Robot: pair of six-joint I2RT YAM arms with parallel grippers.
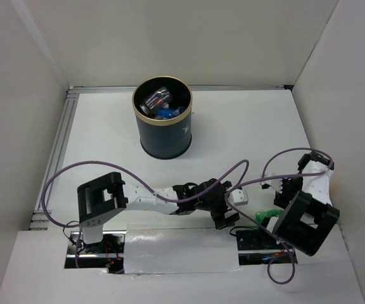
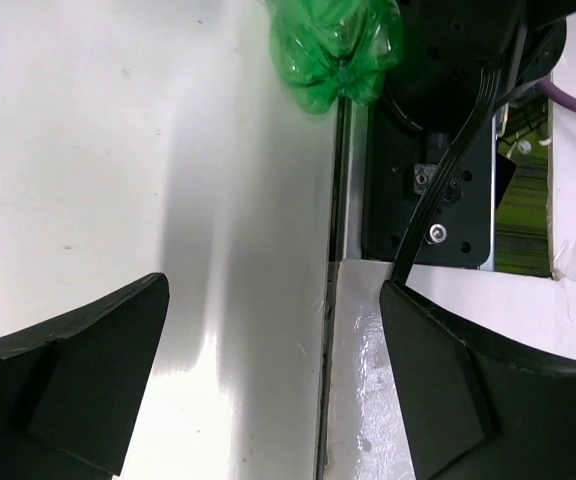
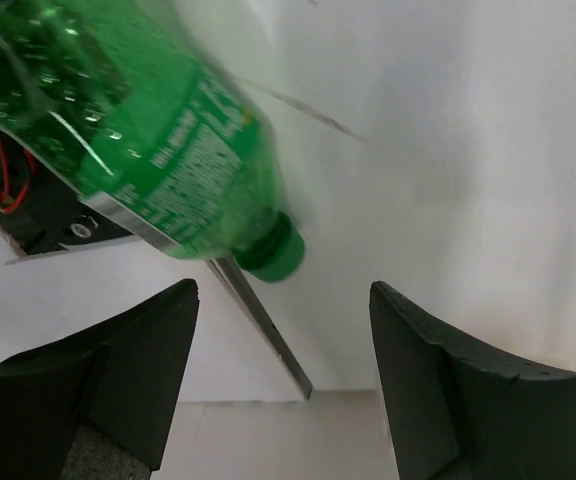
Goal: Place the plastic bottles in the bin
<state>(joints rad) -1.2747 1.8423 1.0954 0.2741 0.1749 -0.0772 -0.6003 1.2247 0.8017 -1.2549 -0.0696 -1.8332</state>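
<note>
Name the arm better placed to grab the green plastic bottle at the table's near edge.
Right. The right gripper, open, hangs just short of the green plastic bottle, cap facing it. The left gripper, also open, sees it farther off.

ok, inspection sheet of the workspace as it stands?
Surface: white table, bare around the bin.
Job's things: navy bin upright at the back of the table, several bottles already inside. One green bottle lies at the near edge by the right arm's base.
Clutter: nothing seen.
Grippers: left tool open and empty, with the green bottle ahead of it. Right tool open, the bottle just beyond its fingers and not gripped.
Cables: purple cables loop loosely over the table from both arms.
Surroundings: plain white walls on three sides, metal rail along the left edge.
</note>
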